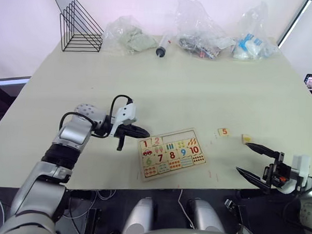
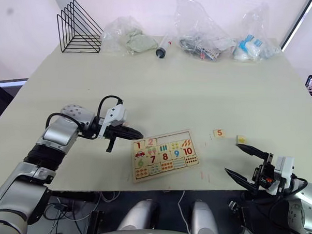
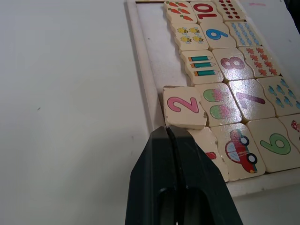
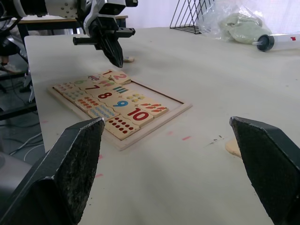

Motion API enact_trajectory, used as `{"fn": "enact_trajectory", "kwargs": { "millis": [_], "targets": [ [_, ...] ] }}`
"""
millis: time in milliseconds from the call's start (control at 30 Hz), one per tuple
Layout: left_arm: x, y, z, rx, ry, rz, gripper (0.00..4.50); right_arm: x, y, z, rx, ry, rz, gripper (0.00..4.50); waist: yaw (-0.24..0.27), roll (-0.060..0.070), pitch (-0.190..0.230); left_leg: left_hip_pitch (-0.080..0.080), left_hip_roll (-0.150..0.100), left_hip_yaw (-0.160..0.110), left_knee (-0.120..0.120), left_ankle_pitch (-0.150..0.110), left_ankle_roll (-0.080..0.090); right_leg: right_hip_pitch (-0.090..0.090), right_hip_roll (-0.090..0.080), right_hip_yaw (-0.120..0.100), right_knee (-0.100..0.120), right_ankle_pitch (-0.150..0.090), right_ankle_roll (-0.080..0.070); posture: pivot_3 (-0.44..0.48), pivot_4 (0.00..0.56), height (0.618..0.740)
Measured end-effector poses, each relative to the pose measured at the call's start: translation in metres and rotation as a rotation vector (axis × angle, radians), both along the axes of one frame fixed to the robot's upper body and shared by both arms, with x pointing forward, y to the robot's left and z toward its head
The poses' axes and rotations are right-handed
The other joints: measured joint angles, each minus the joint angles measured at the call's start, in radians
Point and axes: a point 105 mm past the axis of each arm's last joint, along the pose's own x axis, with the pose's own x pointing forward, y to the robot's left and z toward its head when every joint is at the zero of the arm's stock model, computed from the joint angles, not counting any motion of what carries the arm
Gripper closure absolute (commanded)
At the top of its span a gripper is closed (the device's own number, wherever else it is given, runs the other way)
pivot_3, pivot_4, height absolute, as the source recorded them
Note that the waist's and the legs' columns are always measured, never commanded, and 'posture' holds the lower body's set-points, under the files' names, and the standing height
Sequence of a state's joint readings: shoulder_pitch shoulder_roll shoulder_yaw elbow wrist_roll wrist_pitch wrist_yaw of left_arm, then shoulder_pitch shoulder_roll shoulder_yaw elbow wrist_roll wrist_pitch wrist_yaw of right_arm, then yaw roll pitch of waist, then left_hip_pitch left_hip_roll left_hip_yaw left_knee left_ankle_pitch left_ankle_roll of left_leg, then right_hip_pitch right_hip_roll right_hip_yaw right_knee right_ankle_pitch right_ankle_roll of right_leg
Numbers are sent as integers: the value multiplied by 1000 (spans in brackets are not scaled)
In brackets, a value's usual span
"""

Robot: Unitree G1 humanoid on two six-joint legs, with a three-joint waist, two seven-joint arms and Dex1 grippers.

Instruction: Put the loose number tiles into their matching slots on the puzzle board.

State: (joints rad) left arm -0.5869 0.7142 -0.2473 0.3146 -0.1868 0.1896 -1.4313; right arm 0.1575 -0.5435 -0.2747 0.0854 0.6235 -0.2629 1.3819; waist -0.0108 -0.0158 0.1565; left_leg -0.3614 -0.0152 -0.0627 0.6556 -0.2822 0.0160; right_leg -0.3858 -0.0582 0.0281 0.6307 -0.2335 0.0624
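Note:
The puzzle board lies near the table's front edge. Its top row holds the red 1 tile and the pink 2 tile, which sits a little askew; the other slots in that row are bare. My left gripper is shut with nothing between its fingers, its tip touching the edge of the 2 tile and covering part of the 1. The orange 5 tile and a tile with a yellow digit lie loose to the board's right. Beside them my right gripper stands open, fingers wide apart.
A small pale piece lies on the table just beyond the left gripper. At the far edge stand a black wire rack, a syringe and plastic bags of items.

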Motion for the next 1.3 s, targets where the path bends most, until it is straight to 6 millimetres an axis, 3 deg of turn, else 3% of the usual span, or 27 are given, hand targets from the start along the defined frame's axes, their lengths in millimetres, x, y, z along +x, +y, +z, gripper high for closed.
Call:
{"fn": "enact_trajectory", "kwargs": {
  "millis": [1300],
  "targets": [
    [6, -4, -11, 10, -1, -4, 4467, -2, 1, -1, -3, 1, 6, 0, 0, 0, 0, 0, 0, -1, 0, 0, 0, 0, 0, 0, 1, 0, 0, 0, 150, 740]
  ]
}}
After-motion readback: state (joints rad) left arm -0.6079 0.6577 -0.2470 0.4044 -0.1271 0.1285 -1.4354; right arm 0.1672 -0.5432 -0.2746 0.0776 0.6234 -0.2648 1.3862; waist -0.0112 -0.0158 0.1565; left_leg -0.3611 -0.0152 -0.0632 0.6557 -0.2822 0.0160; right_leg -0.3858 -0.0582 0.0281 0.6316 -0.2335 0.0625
